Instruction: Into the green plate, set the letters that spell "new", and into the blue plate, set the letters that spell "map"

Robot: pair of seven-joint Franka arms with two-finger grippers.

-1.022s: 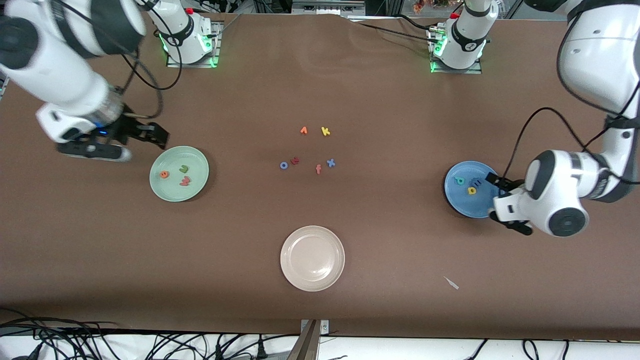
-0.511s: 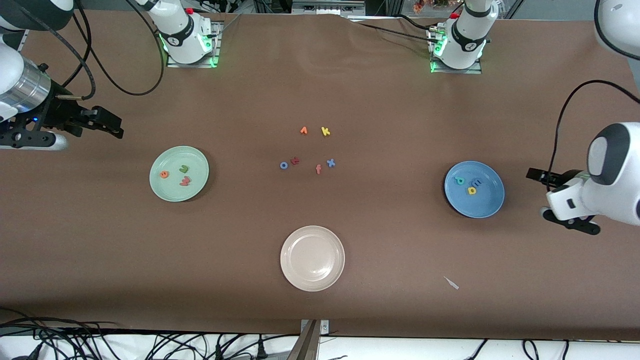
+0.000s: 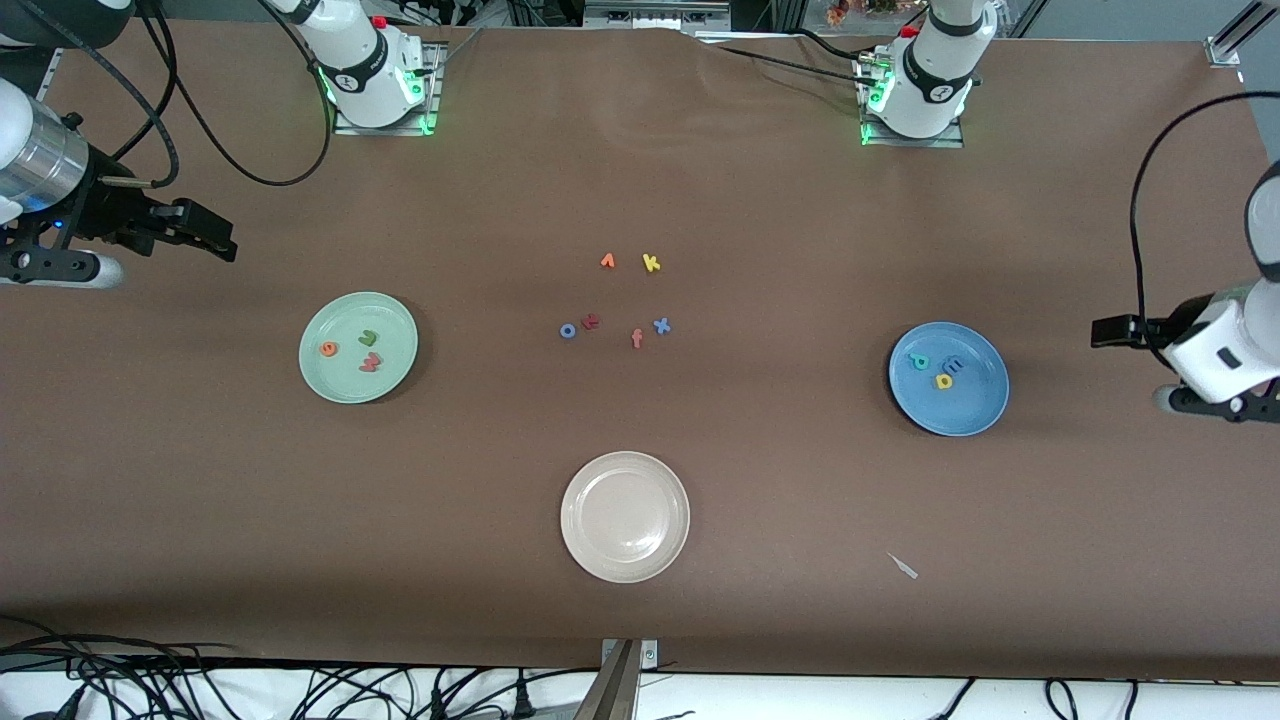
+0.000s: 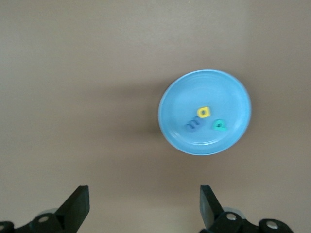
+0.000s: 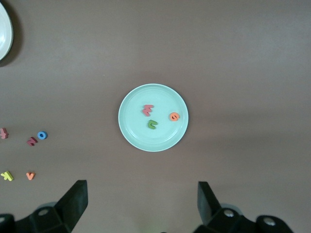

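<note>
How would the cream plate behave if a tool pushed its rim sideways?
The cream plate looks glossy and sits flat on the brown table cover, so it would probably slide rather than tip. It looks shallow with a low rim, so a push may ride up over the edge. It holds nothing, so it is likely light.

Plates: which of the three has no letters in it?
The round cream-white plate, nearest the front camera; the mint-green plate and blue plate each hold three.
</note>
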